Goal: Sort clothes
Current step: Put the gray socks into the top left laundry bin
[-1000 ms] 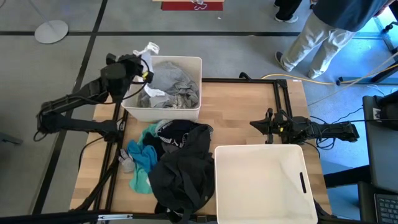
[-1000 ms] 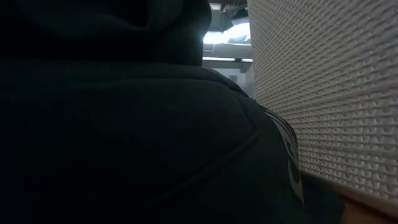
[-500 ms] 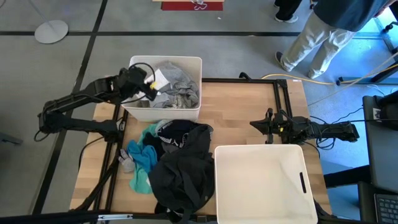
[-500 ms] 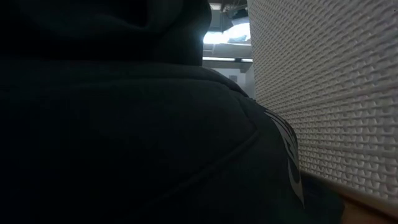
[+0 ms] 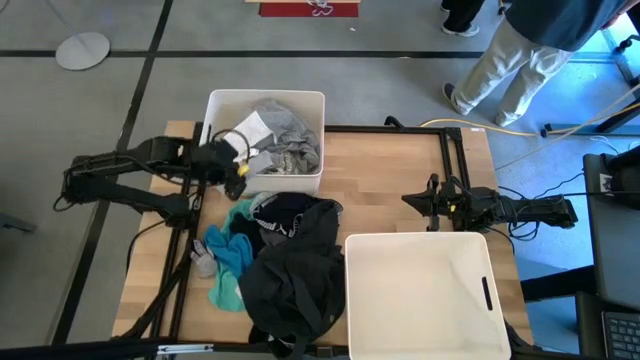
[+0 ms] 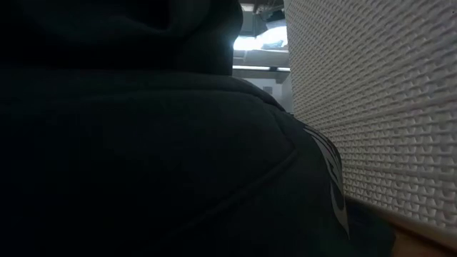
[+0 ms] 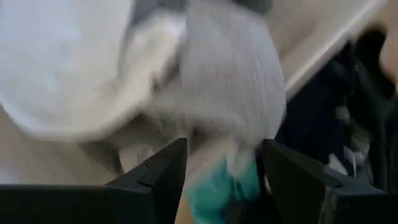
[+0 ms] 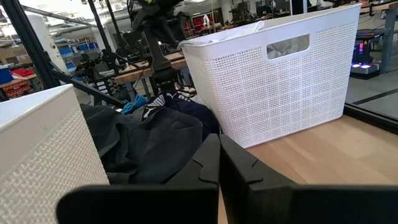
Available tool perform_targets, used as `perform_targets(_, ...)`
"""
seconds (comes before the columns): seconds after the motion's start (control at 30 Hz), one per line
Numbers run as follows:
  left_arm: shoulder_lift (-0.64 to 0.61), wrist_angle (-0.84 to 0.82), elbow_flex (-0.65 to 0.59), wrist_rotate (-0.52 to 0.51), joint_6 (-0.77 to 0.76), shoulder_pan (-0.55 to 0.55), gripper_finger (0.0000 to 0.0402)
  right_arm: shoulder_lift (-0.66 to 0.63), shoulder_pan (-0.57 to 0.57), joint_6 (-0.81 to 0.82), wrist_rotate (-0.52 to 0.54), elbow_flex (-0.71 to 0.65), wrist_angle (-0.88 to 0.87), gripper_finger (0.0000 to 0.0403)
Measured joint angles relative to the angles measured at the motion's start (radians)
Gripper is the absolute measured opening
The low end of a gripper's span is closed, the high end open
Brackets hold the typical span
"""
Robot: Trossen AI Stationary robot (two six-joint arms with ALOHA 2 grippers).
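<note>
**Q:** On the table, where's everything sitting?

**A:** Your left gripper [image 5: 232,168] is at the near-left corner of the far bin [image 5: 312,100], jaws partly open, holding nothing. White and grey clothes [image 5: 275,140] fill that bin. The black, teal and mint pile [image 5: 285,260] lies on the wooden table [image 5: 400,170] between the two bins.

**Q:** And your right side?

**A:** Your right gripper [image 5: 410,200] hovers above the table just behind the near bin [image 5: 415,300], jaws fully closed, empty. A person [image 5: 520,50] stands beyond the table.
</note>
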Motion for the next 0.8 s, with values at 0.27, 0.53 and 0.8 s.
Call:
perform_targets(0.27,-0.001,-0.047,0.002,-0.013,-0.156,-0.158,0.02,0.0,0.0,0.0,0.0,0.0,0.0,0.0003)
perform_targets(0.53,0.001,-0.046,0.033,-0.076,-0.151,-0.244,0.02,0.0,0.0,-0.003,0.0,0.0,0.0,0.0003)
perform_targets(0.8,-0.001,-0.015,0.129,-0.112,-0.126,-0.286,0.02,0.0,0.0,0.001,0.0,0.0,0.0,0.0003)
